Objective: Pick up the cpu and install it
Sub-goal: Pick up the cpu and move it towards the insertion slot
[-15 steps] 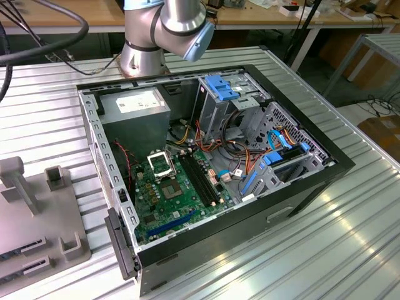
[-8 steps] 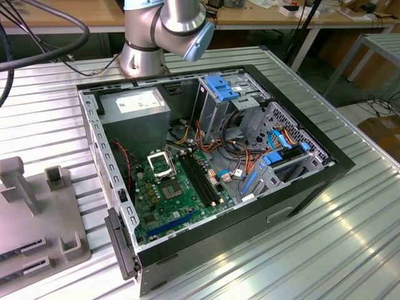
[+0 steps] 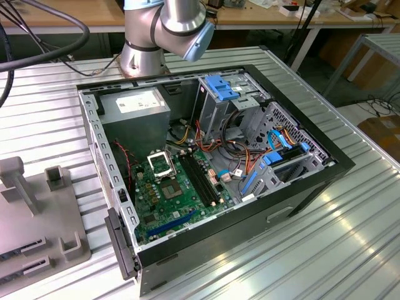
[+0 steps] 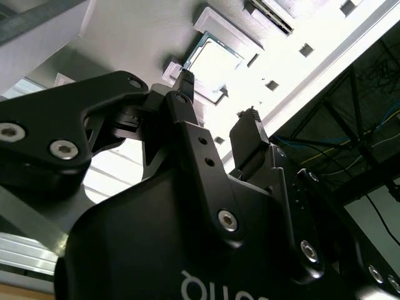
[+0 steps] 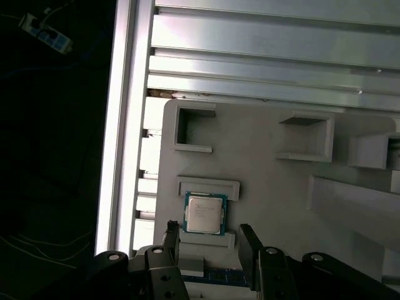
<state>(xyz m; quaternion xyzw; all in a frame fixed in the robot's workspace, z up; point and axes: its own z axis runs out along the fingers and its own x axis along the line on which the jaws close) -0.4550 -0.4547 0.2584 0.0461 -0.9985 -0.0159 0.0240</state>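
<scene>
Broadly, the slatted metal table (image 3: 350, 250) carries an open computer case (image 3: 300, 187), its socket frame (image 3: 160, 164) on the green motherboard (image 3: 181, 197), and a grey holder tray (image 5: 269, 181) lying close along one table edge. Over that tray the gripper (image 5: 209, 228) hangs with its fingers (image 5: 172, 228) spread and nothing between them. The cpu (image 5: 205, 214) lies flat in a framed seat near the tray's edge, seemingly just beyond the fingertips, though their height above it is hard to judge.
</scene>
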